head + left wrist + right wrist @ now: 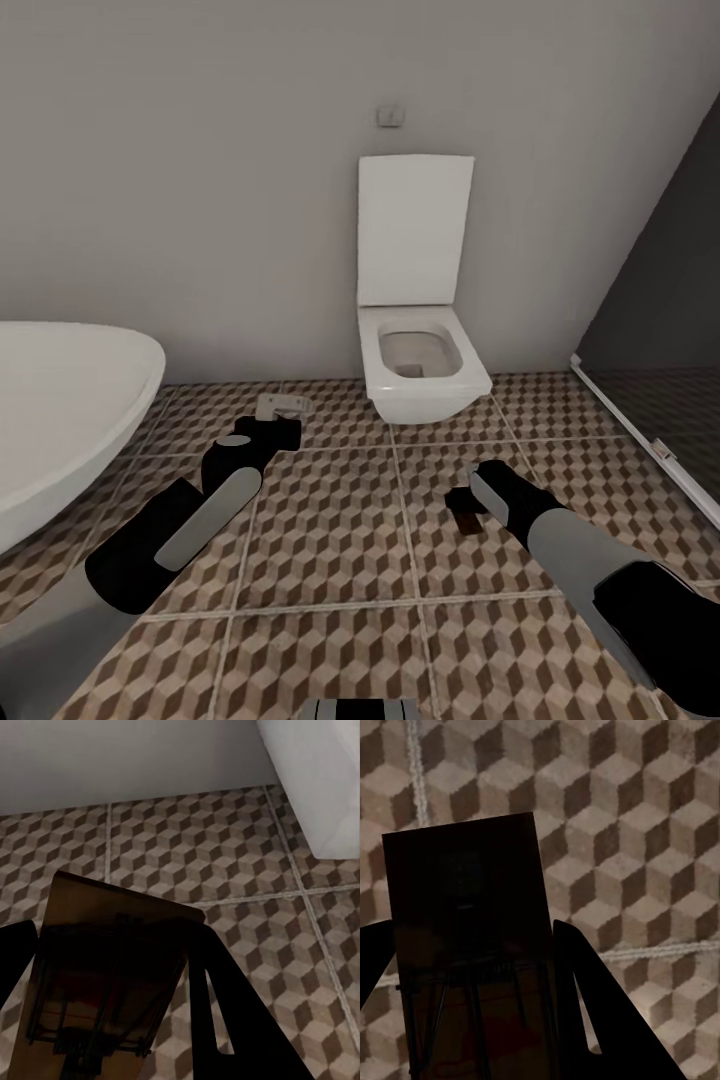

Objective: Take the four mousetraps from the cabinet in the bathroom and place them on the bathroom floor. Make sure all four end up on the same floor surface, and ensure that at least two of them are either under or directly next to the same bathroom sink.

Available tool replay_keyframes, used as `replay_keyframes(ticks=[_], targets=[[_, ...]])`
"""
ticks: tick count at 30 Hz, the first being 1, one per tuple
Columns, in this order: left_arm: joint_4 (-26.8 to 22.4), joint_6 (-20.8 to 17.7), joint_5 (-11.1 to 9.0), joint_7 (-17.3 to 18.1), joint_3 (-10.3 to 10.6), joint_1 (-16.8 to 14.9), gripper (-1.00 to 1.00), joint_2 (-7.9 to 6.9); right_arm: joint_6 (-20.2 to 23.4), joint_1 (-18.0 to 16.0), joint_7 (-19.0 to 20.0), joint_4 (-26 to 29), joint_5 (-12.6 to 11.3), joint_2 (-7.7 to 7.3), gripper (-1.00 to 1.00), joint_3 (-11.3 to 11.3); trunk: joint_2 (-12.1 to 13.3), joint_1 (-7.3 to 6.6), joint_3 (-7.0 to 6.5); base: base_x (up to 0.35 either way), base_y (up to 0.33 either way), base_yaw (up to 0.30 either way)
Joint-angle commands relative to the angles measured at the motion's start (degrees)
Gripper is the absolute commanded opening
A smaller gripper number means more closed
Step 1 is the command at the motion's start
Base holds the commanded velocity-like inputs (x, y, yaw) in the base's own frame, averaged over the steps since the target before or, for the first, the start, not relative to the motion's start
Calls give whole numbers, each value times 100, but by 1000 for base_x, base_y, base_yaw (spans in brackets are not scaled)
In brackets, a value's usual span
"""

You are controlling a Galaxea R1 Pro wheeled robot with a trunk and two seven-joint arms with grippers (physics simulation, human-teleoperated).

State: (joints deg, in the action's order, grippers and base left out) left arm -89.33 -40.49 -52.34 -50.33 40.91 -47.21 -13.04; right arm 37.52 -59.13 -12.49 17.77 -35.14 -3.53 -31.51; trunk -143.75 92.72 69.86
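My left gripper [272,428] is shut on a mousetrap [283,405], held low over the bathroom floor [340,540] just right of the white sink [60,410]. In the left wrist view that tan board with wire parts [105,975] sits between the dark fingers [232,1012]. My right gripper [468,500] is shut on another mousetrap [468,521], which looks dark in shadow, in front of the toilet. The right wrist view shows this board [472,945] clamped between the fingers [600,1005] above the cube-pattern tiles. The cabinet is out of view.
A white toilet [420,370] with its lid raised stands against the grey back wall; its base [315,780] appears in the left wrist view. A smoked glass shower screen [650,350] closes off the right side. Open tiles lie between sink and toilet.
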Motion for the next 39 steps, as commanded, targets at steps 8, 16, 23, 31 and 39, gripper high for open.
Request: replay_keyframes(ticks=[8,16,23,31,39], targets=[[-13,-3,-48,-55,14,-8,-100,-3,-5,-2,-47,21,-64,4,-100,-41,-6,7,72,2,-1,0],[-14,-5,-48,-55,14,-8,-100,-3,-33,-45,-43,53,-49,4,-100,-49,-17,27,249,0,0,0],[-14,-6,-48,-55,17,-8,-100,-2,-87,-123,-43,60,-46,-5,-100,-48,-21,35,315,0,0,0],[-14,-5,-48,-55,22,-6,-100,0,-157,-378,-43,29,-45,-7,-100,-50,-25,43,382,0,0,0],[-15,-6,-48,-55,22,-7,-100,1,-170,-501,-43,27,-44,-7,-100,-52,-29,50,448,0,0,0]])
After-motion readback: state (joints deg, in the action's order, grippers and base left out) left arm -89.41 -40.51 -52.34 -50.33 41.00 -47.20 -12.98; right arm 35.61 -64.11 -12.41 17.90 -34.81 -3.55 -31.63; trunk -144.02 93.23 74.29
